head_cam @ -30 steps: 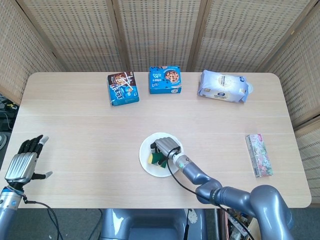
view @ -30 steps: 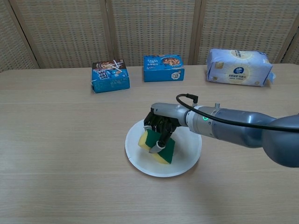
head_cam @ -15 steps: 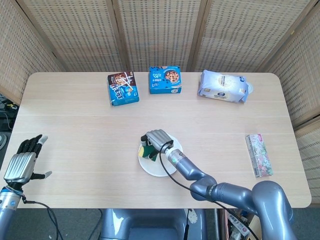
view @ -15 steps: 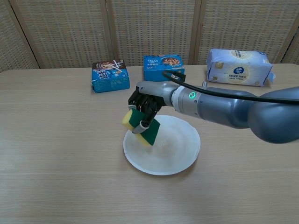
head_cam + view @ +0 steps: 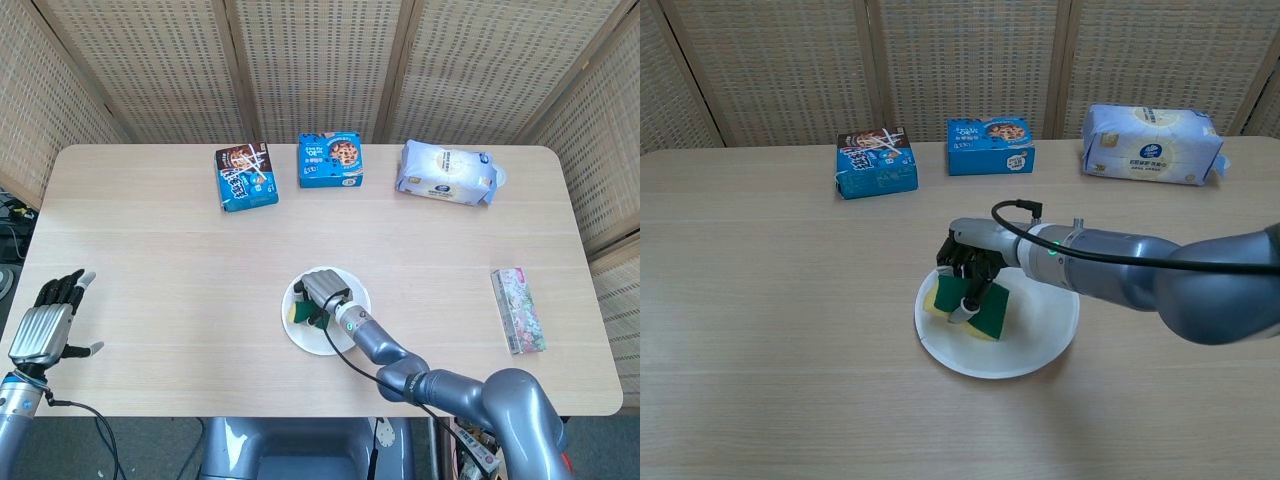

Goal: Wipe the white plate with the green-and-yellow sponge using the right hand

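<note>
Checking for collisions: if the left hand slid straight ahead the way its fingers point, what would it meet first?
Probably nothing: the left hand points up the bare table toward its far-left edge; depth is unclear.

Both arms are that smooth blue-grey metallic finish, built from rounded tube segments. The right hand has a silver ribbed back and dark, nearly black fingers with pale tips. A black cable loops off the right forearm, and there's a tiny green light near the wrist. The left hand has the same look: silver ribbed back, dark fingers, thin black cable trailing below.
</note>
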Controlling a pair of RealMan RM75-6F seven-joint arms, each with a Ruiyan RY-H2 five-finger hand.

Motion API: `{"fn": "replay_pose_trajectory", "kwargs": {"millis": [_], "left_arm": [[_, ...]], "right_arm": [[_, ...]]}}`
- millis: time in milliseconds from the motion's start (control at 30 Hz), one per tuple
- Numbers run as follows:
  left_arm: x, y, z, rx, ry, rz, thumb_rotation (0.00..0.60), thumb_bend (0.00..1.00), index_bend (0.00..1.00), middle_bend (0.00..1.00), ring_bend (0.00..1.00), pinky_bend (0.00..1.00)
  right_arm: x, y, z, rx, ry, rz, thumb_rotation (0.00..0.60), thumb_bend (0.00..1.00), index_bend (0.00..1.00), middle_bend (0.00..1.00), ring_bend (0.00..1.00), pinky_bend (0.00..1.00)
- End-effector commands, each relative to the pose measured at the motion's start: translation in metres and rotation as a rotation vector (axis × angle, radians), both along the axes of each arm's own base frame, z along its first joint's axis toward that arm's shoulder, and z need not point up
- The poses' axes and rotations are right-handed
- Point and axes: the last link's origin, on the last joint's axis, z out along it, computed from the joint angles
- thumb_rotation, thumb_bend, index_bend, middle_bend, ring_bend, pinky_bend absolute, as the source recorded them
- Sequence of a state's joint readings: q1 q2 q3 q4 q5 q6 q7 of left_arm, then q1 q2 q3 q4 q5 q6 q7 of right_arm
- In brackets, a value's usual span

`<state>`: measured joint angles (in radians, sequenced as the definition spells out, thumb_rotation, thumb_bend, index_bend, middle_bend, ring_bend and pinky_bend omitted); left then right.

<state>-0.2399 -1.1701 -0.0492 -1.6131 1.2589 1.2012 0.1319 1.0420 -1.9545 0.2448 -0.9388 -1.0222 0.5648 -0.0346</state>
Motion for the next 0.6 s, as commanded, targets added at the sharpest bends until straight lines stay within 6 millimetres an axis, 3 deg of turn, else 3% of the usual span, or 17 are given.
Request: {"fn": "replay_pose_trajectory", "kwargs": {"millis": [33, 233, 400, 600], "left_arm": [[-0.001, 0.0, 0.0, -0.001, 0.001, 0.003, 0.6, 0.0, 0.0, 0.0, 0.0, 0.0], [0.0, 0.0, -0.001, -0.004, 0.001, 0.001, 0.6, 0.0, 0.0, 0.0, 0.0, 0.0], [0.0, 0.0, -0.001, -0.004, 0.002, 0.0, 0.6, 0.0, 0.0, 0.0, 0.0, 0.0], [0.001, -0.002, -0.001, -0.006, -0.001, -0.007, 0.6, 0.0, 0.0, 0.0, 0.0, 0.0]], "right_arm": [[-0.003, 0.0, -0.001, 0.001, 0.006, -0.005, 0.6, 0.55, 0.66, 0.59, 0.46, 0.32], [-0.006, -0.002, 0.002, -0.006, 0.004, -0.012, 0.6, 0.55, 0.66, 0.59, 0.46, 0.32], [0.006, -0.002, 0.012, -0.009, -0.055, -0.005, 0.6, 0.55, 0.66, 0.59, 0.46, 0.32], [0.032, -0.006, 0.048, -0.064, -0.169, 0.04, 0.6, 0.55, 0.66, 0.59, 0.46, 0.32]]}}
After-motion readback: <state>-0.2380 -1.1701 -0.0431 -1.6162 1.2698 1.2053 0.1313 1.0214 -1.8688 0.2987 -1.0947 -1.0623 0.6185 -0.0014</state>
